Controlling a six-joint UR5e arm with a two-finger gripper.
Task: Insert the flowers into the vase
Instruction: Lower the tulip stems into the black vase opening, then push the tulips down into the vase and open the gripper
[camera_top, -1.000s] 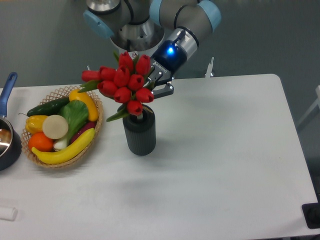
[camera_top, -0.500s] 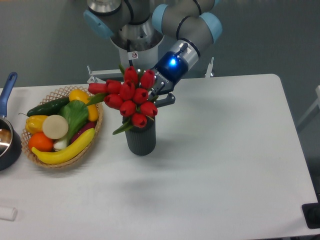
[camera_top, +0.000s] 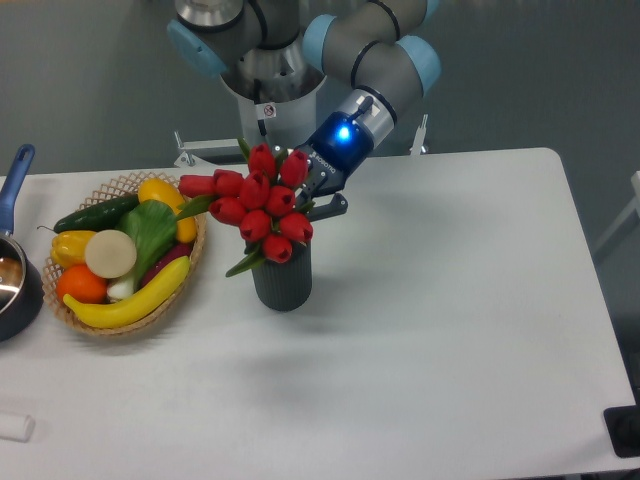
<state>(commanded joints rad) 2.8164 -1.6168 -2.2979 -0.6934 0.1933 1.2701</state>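
Your flowers (camera_top: 258, 205), a bunch of red tulip buds with green leaves, sit directly over the vase (camera_top: 282, 280) near the middle of the table (camera_top: 450, 330), and the lowest buds rest right at its mouth, so the stems are hidden and appear to be down inside the dark ribbed cylinder. The bunch leans to the left, with a couple of buds reaching out toward the basket, and one leaf hangs down over the vase's left rim. You can treat the insertion itself as nearly done; what looks left is letting go and pulling the arm clear without dragging the bunch back out or tipping the vase. The gripper (camera_top: 318, 192) is just behind and to the right of the buds, angled down from the far side, and its fingers are touching or buried in the bunch; you cannot tell from this view whether they are pinching the stems or have parted, because the blooms cover the tips. Left of the vase, just beside the leaning buds, stands the woven basket (camera_top: 190, 262) with a banana, cucumber, orange and other produce. At the far left edge you see a dark saucepan (camera_top: 14, 280) with a blue handle, and a small white object (camera_top: 14, 427) lies at the near left corner.
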